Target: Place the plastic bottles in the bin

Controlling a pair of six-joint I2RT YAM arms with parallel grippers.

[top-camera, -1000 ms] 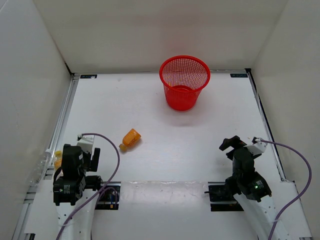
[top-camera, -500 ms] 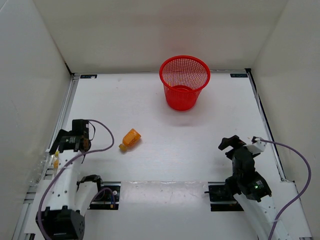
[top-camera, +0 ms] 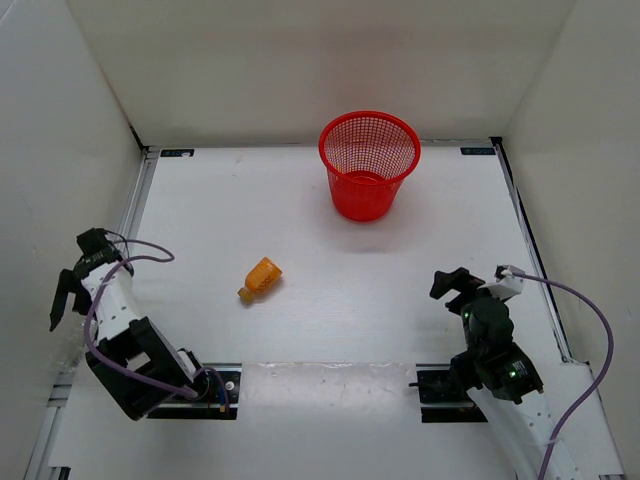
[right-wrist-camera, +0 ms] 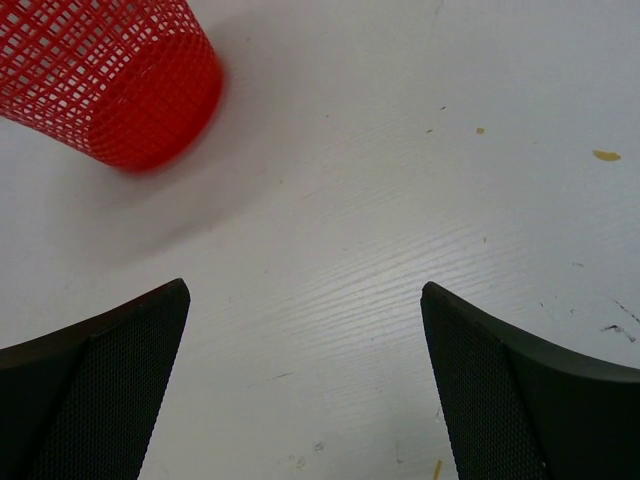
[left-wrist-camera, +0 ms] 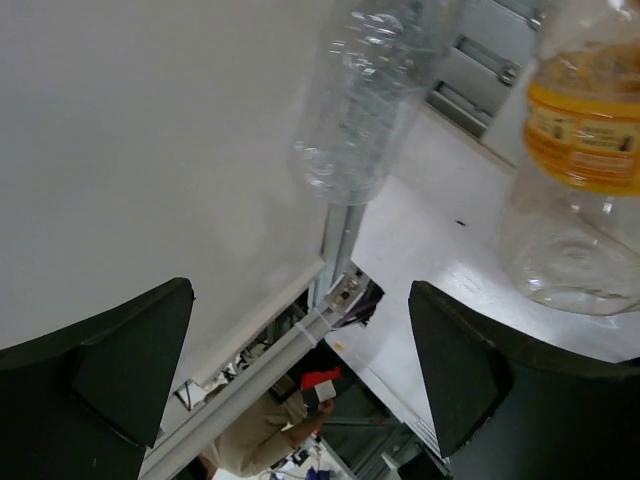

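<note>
Logged one orange bottle (top-camera: pixel 262 277), flat, neck near-left; one labelled clear bottle (left-wrist-camera: pixel 580 150); one crumpled bottle (left-wrist-camera: pixel 372 95); one mesh bin (top-camera: pixel 366 203); left hand (left-wrist-camera: pixel 300 300), right hand (right-wrist-camera: pixel 305 290) released.

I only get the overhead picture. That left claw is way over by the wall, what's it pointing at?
Observer: Its wrist camera shows an orange-banded clear bottle just beyond the open left gripper.
Operator: Just that one?
Observer: No, a second clear bottle, no label showing, appears beside it, nearer the wall.
Operator: And the right claw?
Observer: The right gripper is open, holding nothing, over table with a yellowish speck.
</note>
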